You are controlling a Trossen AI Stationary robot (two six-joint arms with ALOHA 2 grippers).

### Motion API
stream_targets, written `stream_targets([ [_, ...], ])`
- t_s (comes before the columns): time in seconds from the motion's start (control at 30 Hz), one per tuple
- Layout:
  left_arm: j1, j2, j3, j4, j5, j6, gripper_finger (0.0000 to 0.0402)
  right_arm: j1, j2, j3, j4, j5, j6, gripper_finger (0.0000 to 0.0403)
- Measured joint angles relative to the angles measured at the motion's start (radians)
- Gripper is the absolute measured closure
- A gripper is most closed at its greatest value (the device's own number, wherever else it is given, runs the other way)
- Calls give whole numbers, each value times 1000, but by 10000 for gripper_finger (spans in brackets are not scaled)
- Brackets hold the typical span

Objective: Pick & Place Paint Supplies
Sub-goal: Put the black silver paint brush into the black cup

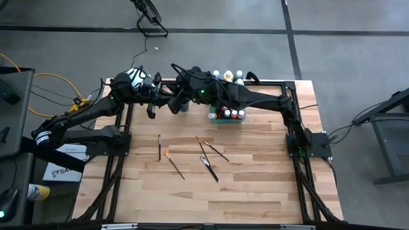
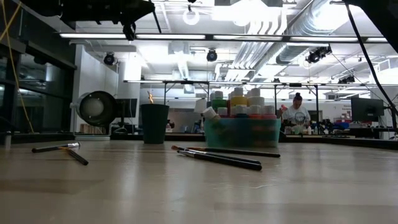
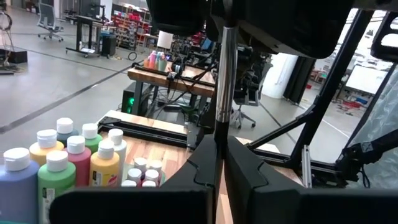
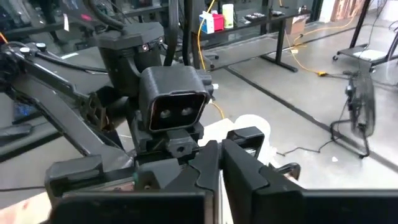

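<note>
Table: pale wooden top (image 1: 255,185) inside a dark frame, seen from straight above.
Left arm: reaches in from the left; left gripper (image 1: 167,102) sits at the far edge, left of centre.
Right arm: stretches from the right across the far edge; right gripper (image 1: 177,105) meets the left one, apparently touching.
Tray: green tray (image 1: 227,119) at far centre, partly under the right arm.
Paint bottles: white-capped paint bottles (image 1: 231,114) in and beside the tray.
Paintbrushes: several thin paintbrushes (image 1: 209,165) lie scattered mid-table, nearer than the tray; two paintbrushes lie apart to the left.
</note>
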Motion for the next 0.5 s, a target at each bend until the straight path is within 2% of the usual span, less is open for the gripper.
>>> stream_targets([
  [0.13, 0, 0, 0, -12, -15, 24, 393, -2, 0, 0, 0, -48, 70, 344],
  [0.3, 0, 0, 0, -139, -93, 106, 396, -2, -8, -2, -14, -43, 124, 251],
  [0.4, 0, 0, 0, -230, -176, 181, 397, -2, -32, -2, -28, -34, 122, 201],
  [0.5, 1, 0, 0, -305, -289, 251, 398, -2, -73, -1, -73, 22, 121, 167],
])
